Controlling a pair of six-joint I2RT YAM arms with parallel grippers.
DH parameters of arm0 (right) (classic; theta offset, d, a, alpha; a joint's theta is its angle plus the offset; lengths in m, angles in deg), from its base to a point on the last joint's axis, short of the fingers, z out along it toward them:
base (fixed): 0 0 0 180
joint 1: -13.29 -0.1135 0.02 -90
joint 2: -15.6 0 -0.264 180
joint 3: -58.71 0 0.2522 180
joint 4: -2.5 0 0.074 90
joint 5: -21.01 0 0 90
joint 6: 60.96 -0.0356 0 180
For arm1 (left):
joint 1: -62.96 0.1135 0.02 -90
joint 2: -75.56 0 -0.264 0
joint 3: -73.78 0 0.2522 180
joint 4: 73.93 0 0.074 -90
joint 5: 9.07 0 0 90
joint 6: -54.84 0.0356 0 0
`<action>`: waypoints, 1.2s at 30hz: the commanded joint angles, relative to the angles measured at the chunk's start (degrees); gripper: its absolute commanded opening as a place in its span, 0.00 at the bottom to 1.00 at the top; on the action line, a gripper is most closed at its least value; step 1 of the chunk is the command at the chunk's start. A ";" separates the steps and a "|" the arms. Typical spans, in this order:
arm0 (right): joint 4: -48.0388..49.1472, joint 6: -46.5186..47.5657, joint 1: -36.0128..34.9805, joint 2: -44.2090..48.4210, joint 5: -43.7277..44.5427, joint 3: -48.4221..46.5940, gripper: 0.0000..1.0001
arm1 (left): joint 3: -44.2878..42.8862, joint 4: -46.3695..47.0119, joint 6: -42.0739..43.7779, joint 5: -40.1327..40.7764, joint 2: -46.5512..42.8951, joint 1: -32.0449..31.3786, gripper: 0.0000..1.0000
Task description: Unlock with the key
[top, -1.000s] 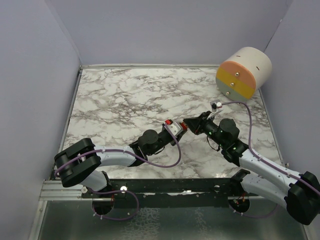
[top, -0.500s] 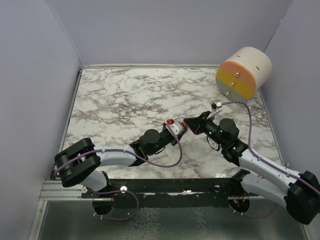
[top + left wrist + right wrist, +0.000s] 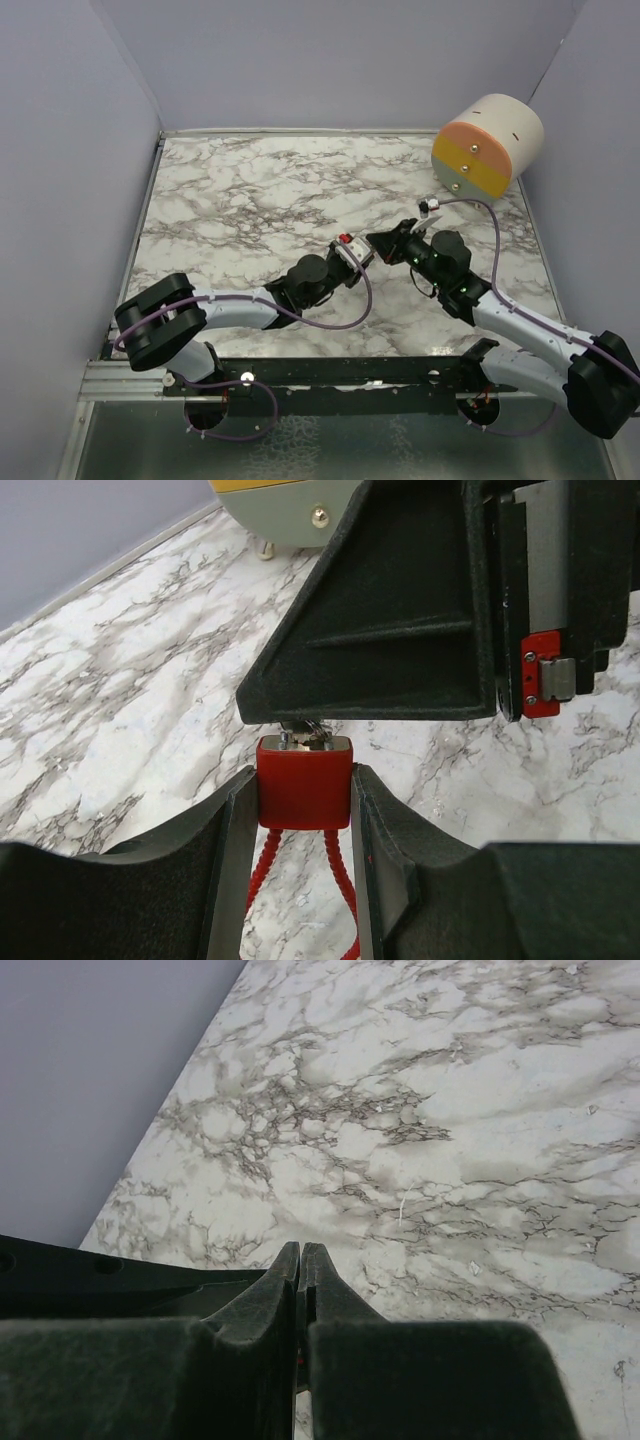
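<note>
Clamping the red padlock (image 3: 304, 785) in half-spread jaws, the left gripper (image 3: 303, 780) faces the right gripper (image 3: 300, 1252); that one is pinched shut at the key (image 3: 306, 735)

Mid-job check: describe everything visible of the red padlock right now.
The red padlock has a smooth, boxy body, plastic-coated by its look, with two strands of red braided cable leaving its near end. It is clamped between the left gripper's fingers. Silvery metal at its far end meets the shut right gripper; key or ring, unclear.
</note>
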 commanded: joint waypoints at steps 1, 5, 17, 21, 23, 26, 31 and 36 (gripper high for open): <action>-4.59 -1.84 -0.33 -1.76 -0.45 -1.52 0.01 | -4.11 3.69 -0.36 5.16 0.98 0.19 0.00; -5.98 -3.03 -0.32 -2.78 0.58 -2.18 0.01 | -5.03 3.04 -0.90 7.28 1.89 0.14 0.00; -13.29 -5.97 -0.34 -6.12 4.39 -6.05 0.01 | -7.58 -0.15 -1.66 12.85 2.83 0.11 0.00; -15.53 -7.01 -0.26 -7.67 4.92 -7.56 0.01 | -8.90 -2.32 -2.20 13.72 3.46 -0.03 0.00; -16.81 -7.55 -0.31 -8.41 5.09 -8.32 0.01 | -9.91 -3.65 -2.53 14.33 3.99 -0.12 0.00; -18.13 -8.49 -0.34 -9.12 5.61 -9.00 0.01 | -11.40 -5.91 -2.96 15.47 4.93 -0.35 0.00; -20.89 -10.21 -0.32 -10.16 6.79 -10.27 0.01 | -13.28 -8.50 -3.64 17.65 6.11 -0.79 0.00; -23.69 -12.80 -0.34 -11.06 7.91 -11.20 0.01 | -15.02 -11.42 -3.97 20.23 6.75 -1.19 0.00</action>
